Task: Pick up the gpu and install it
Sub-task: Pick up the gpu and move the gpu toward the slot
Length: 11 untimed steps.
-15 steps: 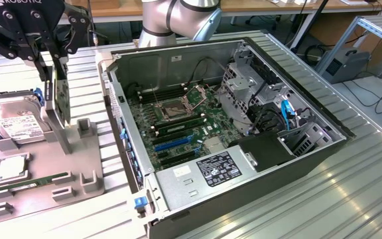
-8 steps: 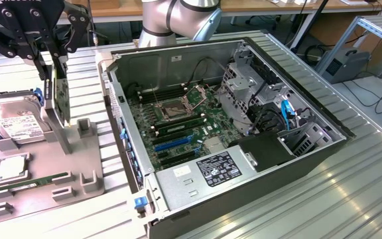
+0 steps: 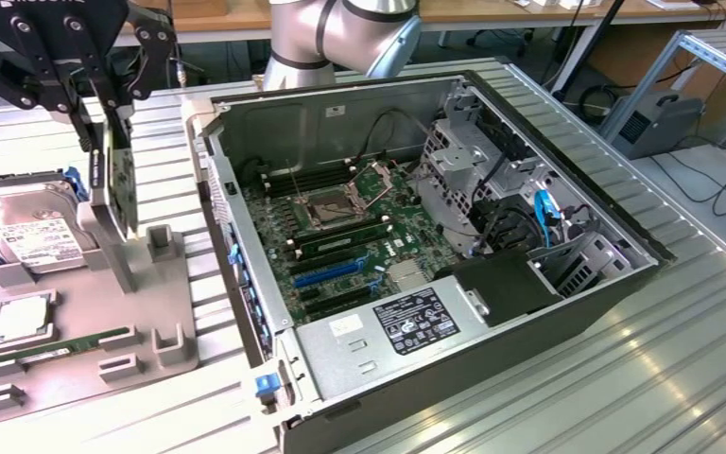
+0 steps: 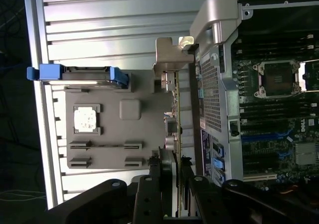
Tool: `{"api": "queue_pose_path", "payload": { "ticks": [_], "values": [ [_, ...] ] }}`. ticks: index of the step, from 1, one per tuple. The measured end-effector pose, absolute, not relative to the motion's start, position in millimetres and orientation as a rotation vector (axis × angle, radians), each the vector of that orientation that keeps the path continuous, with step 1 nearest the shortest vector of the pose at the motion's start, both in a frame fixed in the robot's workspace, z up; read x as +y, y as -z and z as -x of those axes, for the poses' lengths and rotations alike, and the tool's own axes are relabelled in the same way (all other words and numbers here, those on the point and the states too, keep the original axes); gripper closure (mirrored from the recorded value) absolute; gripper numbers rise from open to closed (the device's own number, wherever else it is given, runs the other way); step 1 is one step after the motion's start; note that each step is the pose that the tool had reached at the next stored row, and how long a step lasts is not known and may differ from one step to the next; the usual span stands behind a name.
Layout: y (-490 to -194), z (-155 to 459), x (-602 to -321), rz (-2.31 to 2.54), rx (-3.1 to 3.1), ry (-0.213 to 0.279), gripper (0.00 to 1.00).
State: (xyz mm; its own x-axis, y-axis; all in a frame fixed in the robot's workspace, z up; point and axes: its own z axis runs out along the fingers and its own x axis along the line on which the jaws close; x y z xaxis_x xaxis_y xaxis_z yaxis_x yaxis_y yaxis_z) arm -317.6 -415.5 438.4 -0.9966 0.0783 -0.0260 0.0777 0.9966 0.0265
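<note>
Nearest the wrist camera, the gripper (image 4: 173, 164) is closed narrowly on the gpu (image 4: 175, 119), with one black finger on each face of the card. From this camera we see the card edge-on, as a thin strip running away from the fingers.

In the exterior view, the gripper (image 3: 109, 128) hangs at the upper left of the exterior view. The gpu (image 3: 117, 189) stands upright in its grip, with the dark face toward the camera. The card is over the grey tray (image 3: 111, 303), on the side next to the case (image 3: 325, 109). We cannot tell whether its lower edge is clear of the tray or rests in the holder posts.

Tray contents:
- The hard drive (image 3: 29, 232) leans at the far end, white label up. In the wrist view, the hard drive (image 4: 77, 74) shows its blue side rails.
- The processor (image 3: 20, 320) lies flat in its pocket, which the wrist view confirms (image 4: 87, 119).
- The RAM stick (image 3: 67, 345) sits on edge between two clips, also seen from the wrist (image 4: 105, 146).

The tray (image 4: 107, 129) sits on the ribbed metal bench (image 4: 114, 25), just beside the case (image 4: 214, 20). The case lies on its side on the bench (image 3: 665, 378) with the cover off.

Inside the case:
- The motherboard (image 3: 337, 236) faces up.
- The socket (image 3: 337, 200) is open.
- The blue slots (image 3: 325, 270) are unoccupied.
- The power supply (image 3: 388, 331) sits at the near end.

The gpu is outside the case and well apart from the slots (image 4: 264, 137).
</note>
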Motion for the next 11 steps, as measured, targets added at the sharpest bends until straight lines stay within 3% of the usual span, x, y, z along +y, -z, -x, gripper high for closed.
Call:
{"api": "queue_pose_path", "payload": {
  "ticks": [11],
  "values": [
    [-438.4,304.7,-415.5,-0.122,3.112,-0.04,0.73]
  ]
}}
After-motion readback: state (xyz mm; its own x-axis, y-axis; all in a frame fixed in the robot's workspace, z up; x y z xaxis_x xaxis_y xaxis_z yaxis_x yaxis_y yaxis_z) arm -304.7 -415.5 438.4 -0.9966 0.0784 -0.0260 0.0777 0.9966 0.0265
